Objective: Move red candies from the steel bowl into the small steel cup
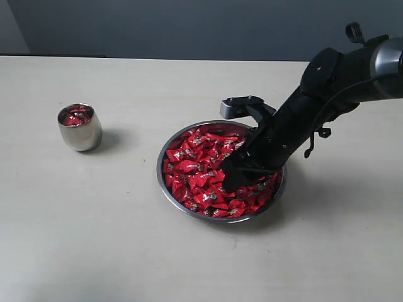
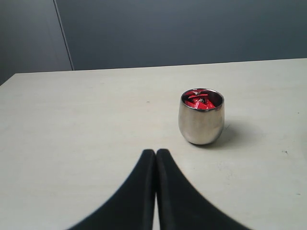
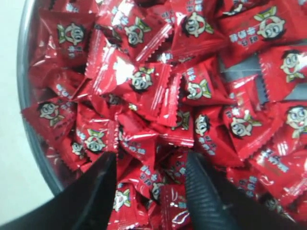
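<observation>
The steel bowl (image 1: 167,153) sits mid-table, heaped with red candies (image 1: 195,167). My right gripper (image 1: 228,178) is over the bowl, its tips just above the sweets. In the right wrist view that gripper (image 3: 151,163) stands open, its two black fingers (image 3: 204,187) spread apart with red candies (image 3: 144,81) lying loose below them and the bowl's rim (image 3: 24,72) at the side. The small steel cup (image 1: 80,128) stands at the far left and holds a few red candies (image 1: 75,117). My left gripper (image 2: 156,154) is shut on nothing, a short way from the cup (image 2: 201,120).
Pale tabletop (image 1: 94,239) all around the bowl and cup. The right arm (image 1: 327,88) slants down from the right over the bowl's far side. A dark wall (image 1: 189,25) runs behind the table's back edge.
</observation>
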